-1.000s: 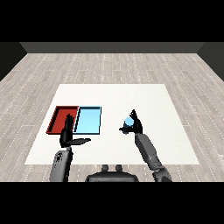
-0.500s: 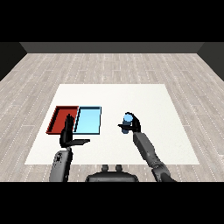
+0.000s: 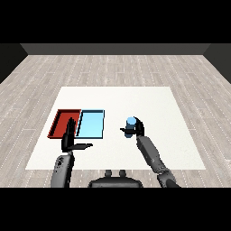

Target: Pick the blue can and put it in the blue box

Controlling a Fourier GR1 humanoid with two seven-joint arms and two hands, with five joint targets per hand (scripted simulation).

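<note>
My right hand (image 3: 136,128) is curled round the blue can (image 3: 130,125), which stands upright in its grasp above the white table (image 3: 149,103), to the right of the trays. The light blue tray (image 3: 91,123) lies left of the can with nothing in it. My left hand (image 3: 69,137) is held upright in front of the trays, fingers straight and thumb stretched out to the right, holding nothing.
A red tray (image 3: 61,122) lies against the left side of the light blue tray; my left hand partly covers its near right corner. The white table ends in a near edge just behind my forearms.
My right hand has closed on the blue can and carried it a little to the left, towards the light blue tray. The left hand has stayed in place.
</note>
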